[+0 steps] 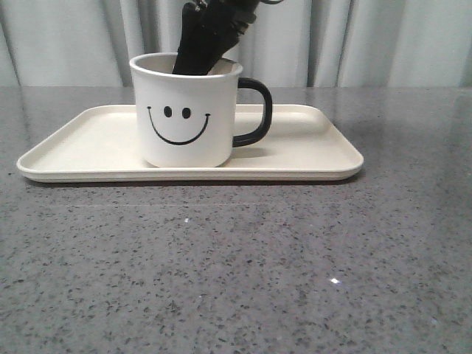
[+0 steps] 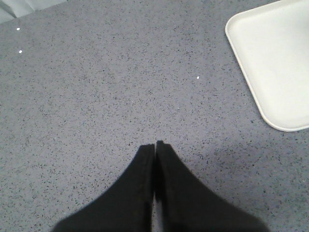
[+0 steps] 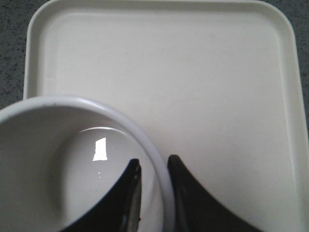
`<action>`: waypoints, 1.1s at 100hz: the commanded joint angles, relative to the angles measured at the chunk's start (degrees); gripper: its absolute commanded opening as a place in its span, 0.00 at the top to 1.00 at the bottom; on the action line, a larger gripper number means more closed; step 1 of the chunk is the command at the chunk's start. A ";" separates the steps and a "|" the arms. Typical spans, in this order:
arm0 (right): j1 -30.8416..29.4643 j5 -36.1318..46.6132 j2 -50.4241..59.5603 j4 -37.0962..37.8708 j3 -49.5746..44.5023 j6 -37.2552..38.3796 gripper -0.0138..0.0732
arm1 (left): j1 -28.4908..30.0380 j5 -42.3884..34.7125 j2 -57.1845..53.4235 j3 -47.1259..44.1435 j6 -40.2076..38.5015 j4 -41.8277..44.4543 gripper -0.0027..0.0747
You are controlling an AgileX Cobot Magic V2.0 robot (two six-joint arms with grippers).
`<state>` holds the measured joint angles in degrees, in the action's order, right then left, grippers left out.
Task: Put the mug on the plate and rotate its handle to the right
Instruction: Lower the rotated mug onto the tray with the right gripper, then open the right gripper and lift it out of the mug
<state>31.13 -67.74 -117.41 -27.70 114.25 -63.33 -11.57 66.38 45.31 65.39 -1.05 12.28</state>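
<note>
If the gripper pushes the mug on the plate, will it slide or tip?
The mug probably slides: its base is flat and the plate looks smooth. Tipping seems unlikely, since it is wide and squat. The right gripper pinches a glossy rim, so slipping is possible.

Lab-like setup: speckled grey tabletop [image 1: 236,280], curtain backdrop [image 1: 398,40].
</note>
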 commanded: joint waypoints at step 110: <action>-0.02 -0.27 3.55 -4.23 6.74 0.01 0.65 | 0.00 -3.35 -0.08 1.42 -0.52 0.07 0.99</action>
<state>31.13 -67.72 -117.41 -28.52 116.90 -63.33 -11.57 66.50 45.31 65.39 -1.14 12.06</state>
